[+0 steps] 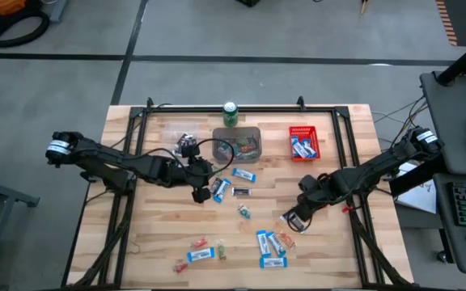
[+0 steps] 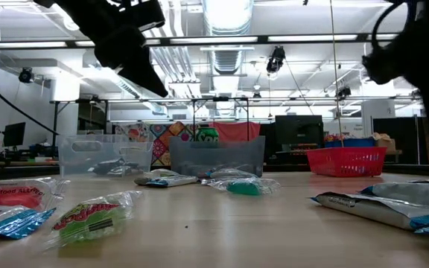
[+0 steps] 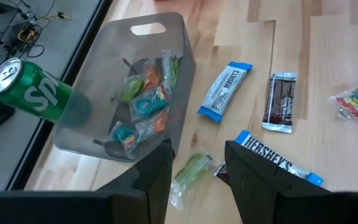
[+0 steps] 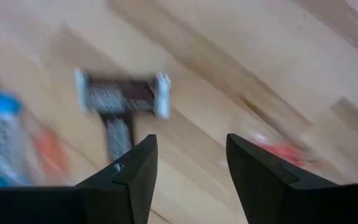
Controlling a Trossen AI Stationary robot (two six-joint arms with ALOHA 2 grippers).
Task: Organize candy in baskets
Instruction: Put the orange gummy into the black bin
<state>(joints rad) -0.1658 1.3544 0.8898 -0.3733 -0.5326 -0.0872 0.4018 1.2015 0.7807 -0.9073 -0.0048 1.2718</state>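
Hovering with fingers parted and empty over a green sweet (image 3: 191,171) just beside the grey basket (image 1: 238,144), the left gripper (image 1: 201,191) is working mid-table; it should be dropping squarely before pinching. Rightward, the right gripper (image 1: 291,220), also parted and empty, is hanging over a dark bar (image 4: 122,95); centring matters, since loose candy (image 1: 271,246) is crowding nearby.

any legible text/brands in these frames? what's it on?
"HERSHEY'S": blue-and-white bar by the left gripper.
"HERSHEY'S", faint: blue-and-white bar on the table.
"Sp", cut off: green can.
Dark bar, candy in the grey bin, low-view wrappers: unreadable.
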